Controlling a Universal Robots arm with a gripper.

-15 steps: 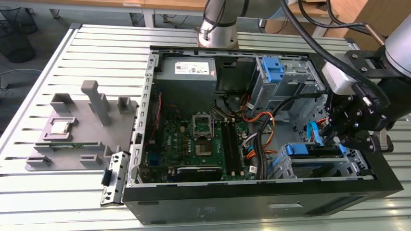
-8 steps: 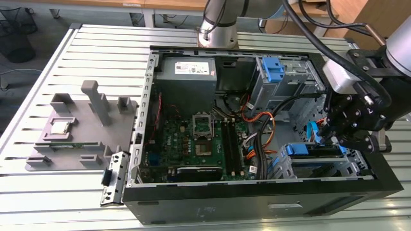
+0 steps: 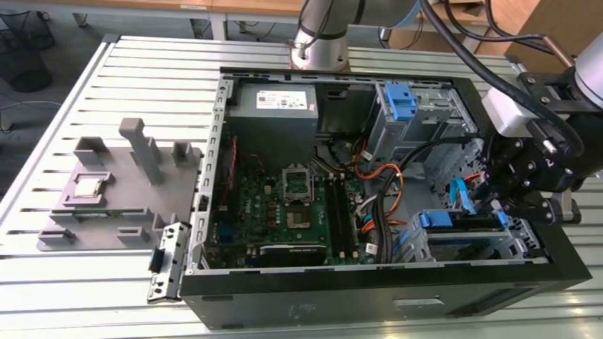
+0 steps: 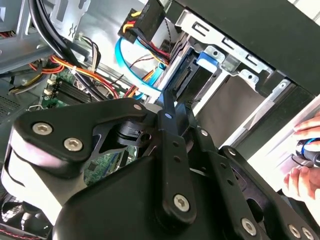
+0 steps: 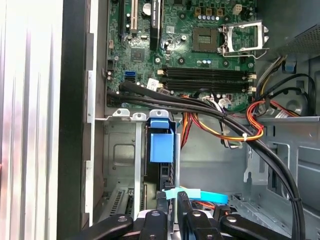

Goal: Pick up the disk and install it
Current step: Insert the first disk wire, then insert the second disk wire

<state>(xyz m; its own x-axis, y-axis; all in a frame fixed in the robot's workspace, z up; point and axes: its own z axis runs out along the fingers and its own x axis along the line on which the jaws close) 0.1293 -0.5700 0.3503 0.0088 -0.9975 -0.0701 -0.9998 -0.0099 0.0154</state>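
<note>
The disk [image 3: 462, 220] sits on edge in the lower drive bay at the exterior view's right side of the open computer case [image 3: 377, 296], its blue carrier tab [image 3: 434, 219] facing the motherboard. In both wrist views the disk [image 5: 161, 175] [image 4: 197, 82] runs from the blue tab [image 5: 162, 142] [image 4: 207, 58] back to my fingers. My gripper [image 3: 496, 205] [image 5: 167, 210] [image 4: 176, 105] is at the disk's rear end, its jaws narrow and part open at the disk's edge.
A light blue cable [image 5: 185, 194] crosses just in front of the fingers, and black and orange cable bundles [image 5: 235, 130] hang beside the bay. A lone blue bracket [image 3: 402, 102] stands in the upper bay. A grey fixture [image 3: 104, 191] lies at the exterior view's left. A person's hand [image 4: 302, 155] is outside the case.
</note>
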